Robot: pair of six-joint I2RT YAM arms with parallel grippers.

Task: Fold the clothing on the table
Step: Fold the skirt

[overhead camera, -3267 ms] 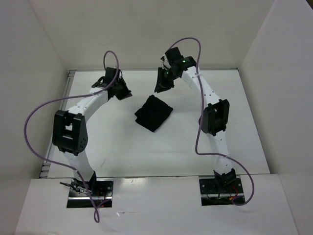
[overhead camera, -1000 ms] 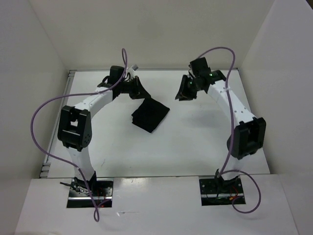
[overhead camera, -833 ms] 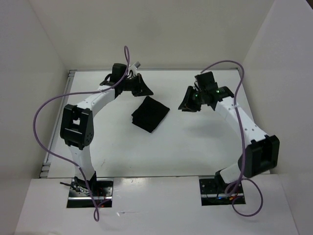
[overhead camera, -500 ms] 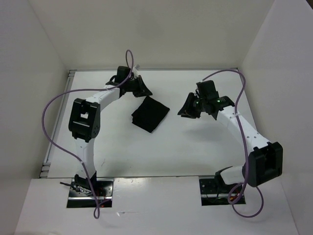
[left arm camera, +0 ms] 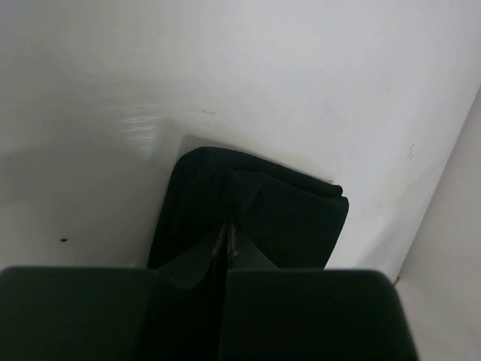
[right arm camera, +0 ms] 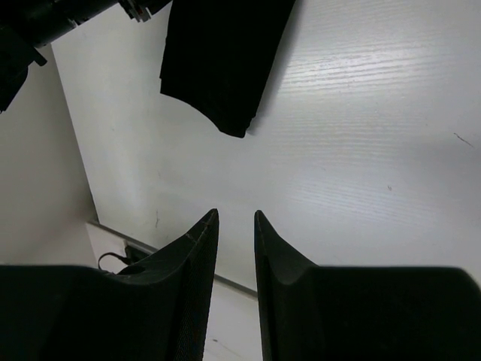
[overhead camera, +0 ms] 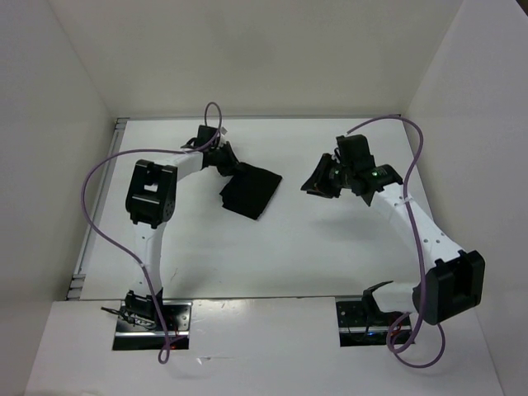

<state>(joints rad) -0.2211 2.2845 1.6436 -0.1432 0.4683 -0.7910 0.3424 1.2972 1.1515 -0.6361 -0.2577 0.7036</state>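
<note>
The black clothing (overhead camera: pixel 252 191) lies folded into a small rectangle on the white table (overhead camera: pixel 247 256), a little left of centre. My left gripper (overhead camera: pixel 233 167) is shut, with its tips down on the garment's back-left corner. In the left wrist view the closed fingertips (left arm camera: pixel 229 229) sit over the clothing (left arm camera: pixel 293 218), and I see no fabric between them. My right gripper (overhead camera: pixel 318 183) hovers to the right of the garment, open and empty. The right wrist view shows its fingers (right arm camera: pixel 235 213) apart over bare table, with the clothing (right arm camera: pixel 222 60) farther ahead.
White walls close in the table on the left, back and right. A metal edge (overhead camera: pixel 82 247) runs along the left side. Purple cables (overhead camera: pixel 99 206) loop off both arms. The left arm's wrist (right arm camera: pixel 68 19) shows at the top left of the right wrist view.
The left gripper, shut throughout, has come down from behind the garment onto its back-left corner. The right arm has pulled back to the right and toward the near edge.
</note>
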